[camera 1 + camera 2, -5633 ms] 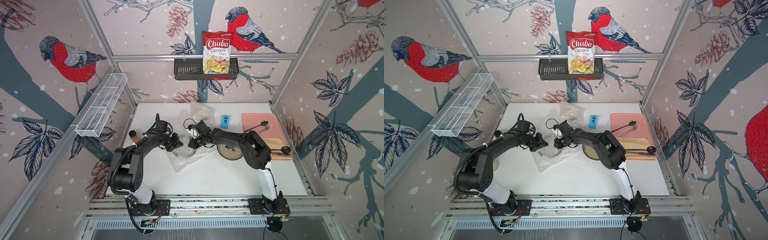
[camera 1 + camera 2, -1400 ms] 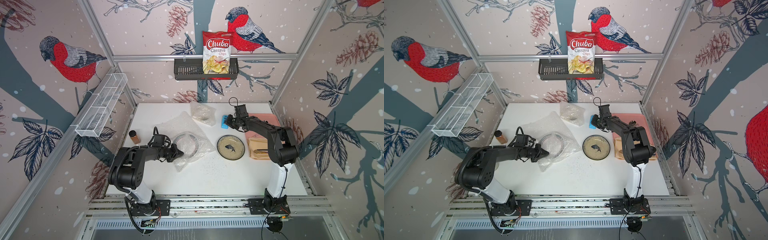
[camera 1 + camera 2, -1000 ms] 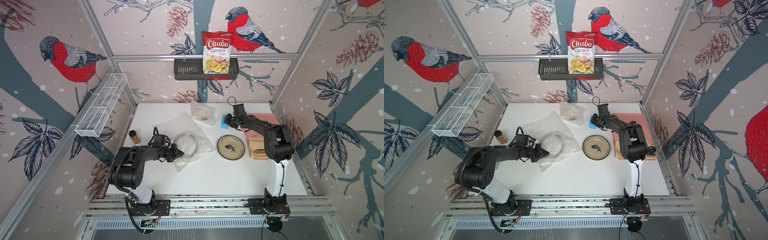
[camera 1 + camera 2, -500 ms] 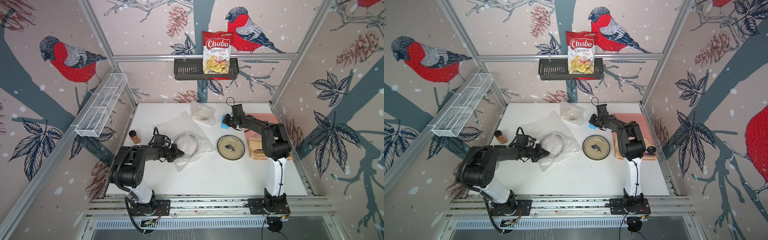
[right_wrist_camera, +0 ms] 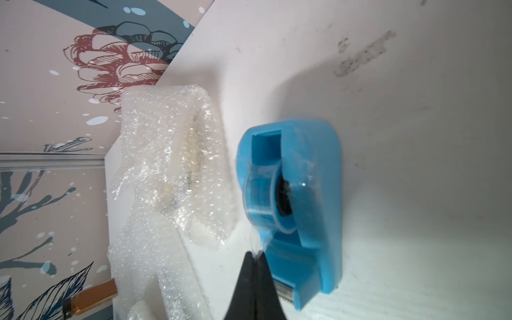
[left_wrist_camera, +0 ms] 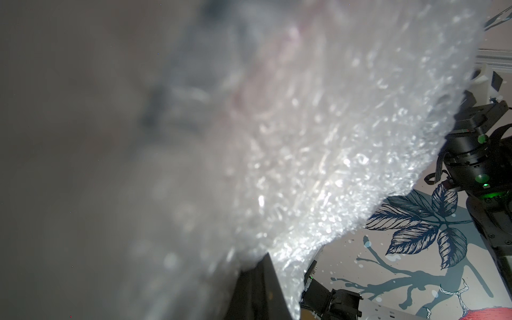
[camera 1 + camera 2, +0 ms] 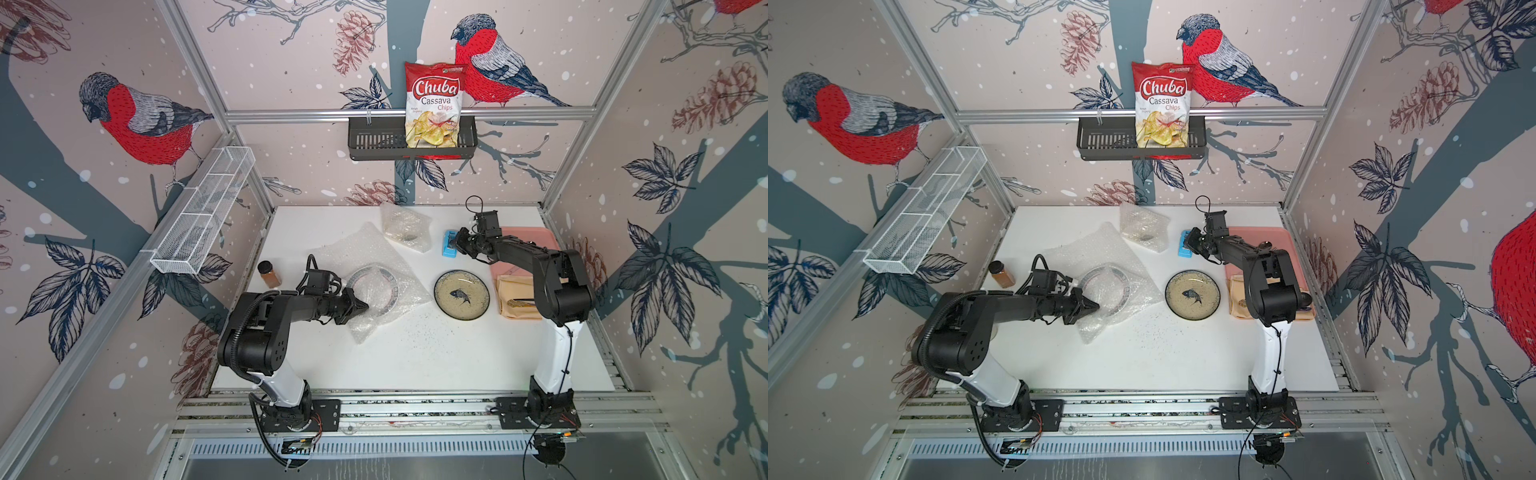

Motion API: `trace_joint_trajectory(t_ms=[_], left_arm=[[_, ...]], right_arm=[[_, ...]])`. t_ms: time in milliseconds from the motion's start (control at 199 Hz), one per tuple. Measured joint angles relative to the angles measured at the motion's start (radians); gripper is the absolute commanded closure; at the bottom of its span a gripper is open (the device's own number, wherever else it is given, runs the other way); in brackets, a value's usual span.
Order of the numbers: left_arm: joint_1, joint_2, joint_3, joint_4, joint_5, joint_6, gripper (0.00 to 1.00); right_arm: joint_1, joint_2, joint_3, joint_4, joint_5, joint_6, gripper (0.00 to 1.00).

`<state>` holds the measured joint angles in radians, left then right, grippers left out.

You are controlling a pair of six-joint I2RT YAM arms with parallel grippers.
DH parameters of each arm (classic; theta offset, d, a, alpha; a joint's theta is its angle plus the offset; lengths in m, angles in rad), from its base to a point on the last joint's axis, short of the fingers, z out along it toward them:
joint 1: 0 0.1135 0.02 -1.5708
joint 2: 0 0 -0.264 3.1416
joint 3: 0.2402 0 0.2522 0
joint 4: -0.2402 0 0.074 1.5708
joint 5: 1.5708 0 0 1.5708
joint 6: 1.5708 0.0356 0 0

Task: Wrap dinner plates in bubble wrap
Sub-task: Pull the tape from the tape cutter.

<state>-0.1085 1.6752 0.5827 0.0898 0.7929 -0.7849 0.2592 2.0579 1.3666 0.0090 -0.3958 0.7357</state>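
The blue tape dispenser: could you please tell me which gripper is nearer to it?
Right. The right gripper is at the blue tape dispenser, pinching its tape; the left gripper is far off, shut on the bubble wrap.

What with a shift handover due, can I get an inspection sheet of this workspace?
Surface: white table, dark specks near its middle.
Job's things: fish plate bare; second plate under bubble wrap; wrapped bundle at the back; blue tape dispenser.
Clutter: spice jar, pink tray.
Grippers: left gripper shut on bubble wrap; right gripper shut on tape.
Cables: black hose looped along left arm.
Surroundings: chips bag in black basket; white wire shelf.
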Motion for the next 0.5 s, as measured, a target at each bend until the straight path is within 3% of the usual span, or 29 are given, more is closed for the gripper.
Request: trace_joint_trajectory(t_ms=[502], left_arm=[[0.001, -0.001, -0.005, 0.009, 0.002, 0.000, 1.00]], right_arm=[[-0.003, -0.068, -0.053, -0.010, -0.089, 0.004, 1.00]])
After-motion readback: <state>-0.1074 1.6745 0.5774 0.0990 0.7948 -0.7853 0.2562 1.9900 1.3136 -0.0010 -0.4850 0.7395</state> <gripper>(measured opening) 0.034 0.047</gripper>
